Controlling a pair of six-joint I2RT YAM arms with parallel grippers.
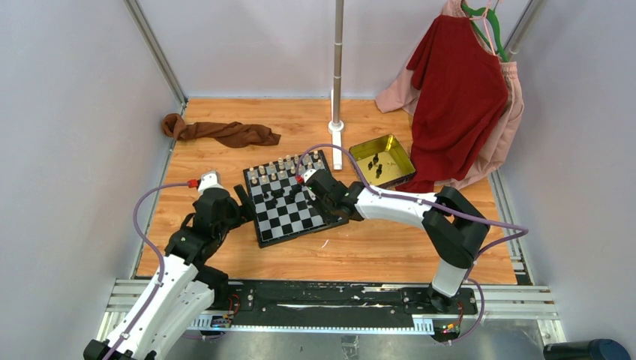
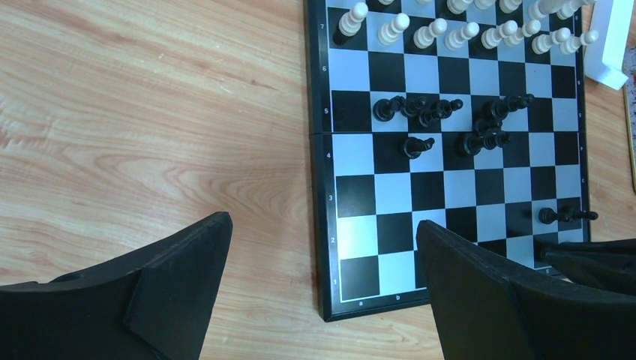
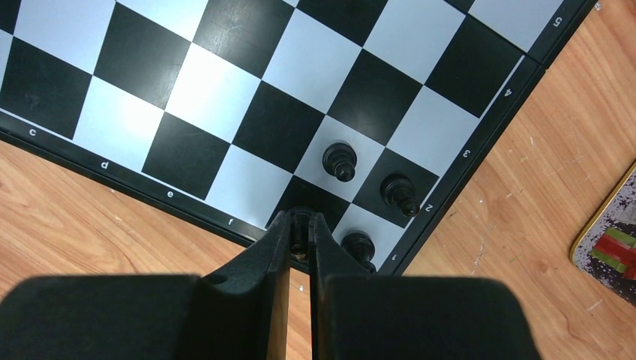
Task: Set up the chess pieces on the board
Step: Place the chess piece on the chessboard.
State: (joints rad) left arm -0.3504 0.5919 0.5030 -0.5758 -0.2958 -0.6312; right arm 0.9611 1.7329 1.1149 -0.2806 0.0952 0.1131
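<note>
**A:** Where do we find the board?

**B:** We see the board (image 1: 289, 217) flat in the middle of the wooden counter (image 1: 360, 255), just ahead of both arms. The yellow tin (image 1: 396, 152) sits near its far right corner.

**A:** And how do the pieces stand?

**B:** We see the pale pieces (image 2: 427, 31) lined up along the far rows. The black pieces (image 2: 439, 112) are bunched loosely around the middle rows, out of line. In the right wrist view we also make out three corner pieces (image 3: 341, 160), all black, at the near right corner of the board. One stands on the corner square and two on the row behind it. A few dark pieces (image 1: 375, 163) lie inside the tin as well.

**A:** What has the right pincer got?

**B:** We see the right pincer (image 3: 300, 219) drawn almost closed, its two tips pinching one small black piece (image 3: 300, 234). It is over the dark square beside the corner square, on the nearest row, close to the three corner pieces. We cannot tell whether that piece touches the board.

**A:** And the left one?

**B:** We see the left pincer (image 2: 322, 225) spread as wide as it goes, with nothing in it. It hangs at the board's left edge, one finger (image 2: 180, 277) above bare wood and the other above the nearest squares. The right pincer's dark tips show just beside that second finger.
</note>
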